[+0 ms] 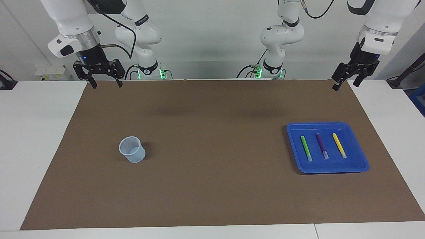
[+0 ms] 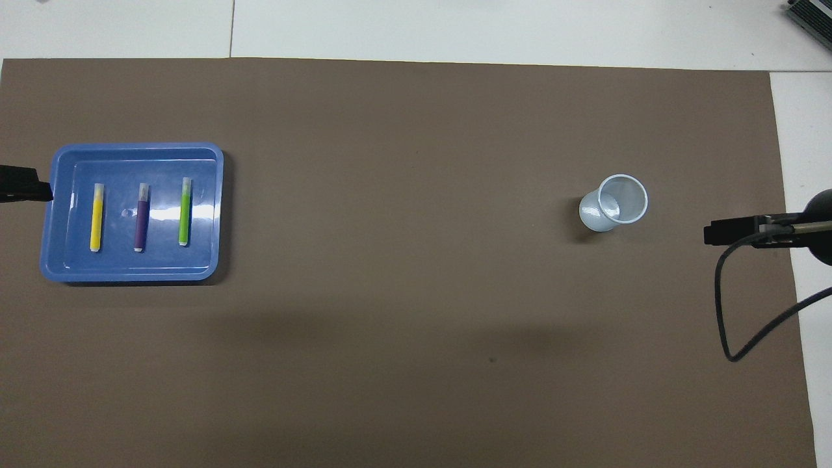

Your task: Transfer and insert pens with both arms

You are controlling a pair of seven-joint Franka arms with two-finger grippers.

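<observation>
So we've got a wide brown mat (image 1: 212,159) with lots of bare room between the blue tray (image 1: 360,158) at the left arm's end and the pale plastic cup (image 1: 132,149) standing upright toward the right arm's end. In the tray, the green pen (image 1: 306,148), purple pen (image 1: 322,145) and yellow pen (image 1: 339,145) lie side by side, apart from each other.

Both arms wait. The left gripper (image 1: 346,82) and right gripper (image 1: 105,81) hang over the mat's left and right ends, fingers spread, holding nothing.

Overhead, we only catch dark slivers of the grippers at the frame edges; the facing view shows them whole.
</observation>
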